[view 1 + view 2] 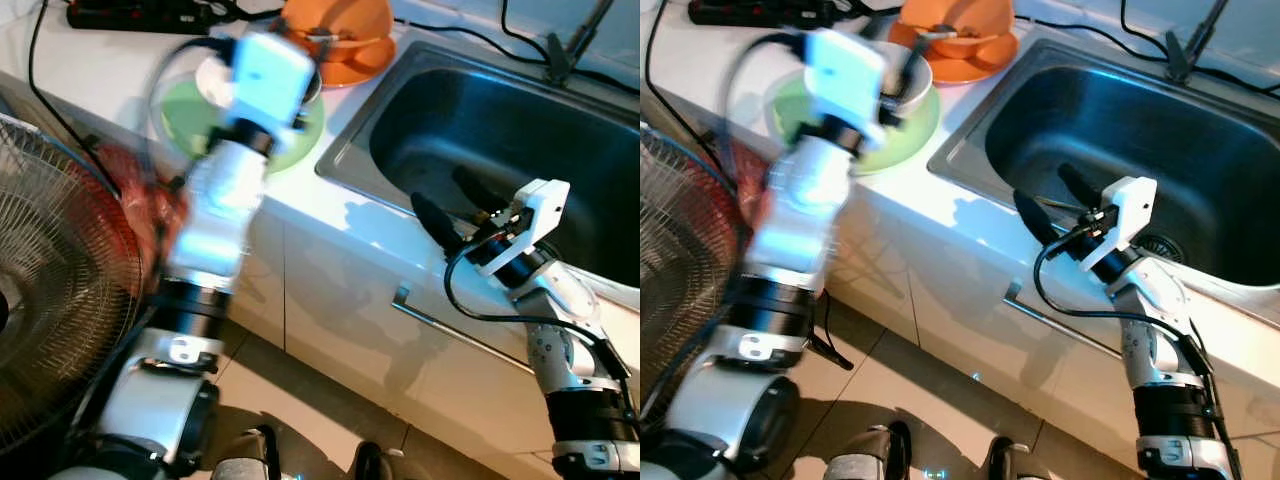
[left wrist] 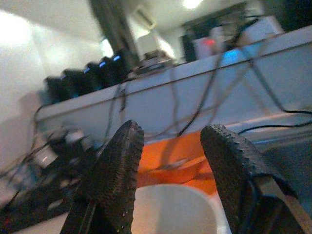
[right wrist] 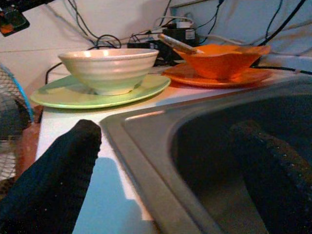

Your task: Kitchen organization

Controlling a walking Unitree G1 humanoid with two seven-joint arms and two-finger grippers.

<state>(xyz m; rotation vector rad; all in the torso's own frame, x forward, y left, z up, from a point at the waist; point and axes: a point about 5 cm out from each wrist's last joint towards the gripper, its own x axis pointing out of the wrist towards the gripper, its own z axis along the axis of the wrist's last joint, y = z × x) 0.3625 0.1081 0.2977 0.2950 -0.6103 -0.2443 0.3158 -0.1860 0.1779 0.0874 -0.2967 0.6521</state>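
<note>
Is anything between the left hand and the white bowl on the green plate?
Nothing visible. The left hand, fingers open, hovers right over the white bowl on the green plate; the orange bowl sits beyond it.

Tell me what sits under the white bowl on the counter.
The white bowl sits on a green plate on the counter. Whatever lies beneath the plate is covered. The left gripper hovers open above the bowl.
</note>
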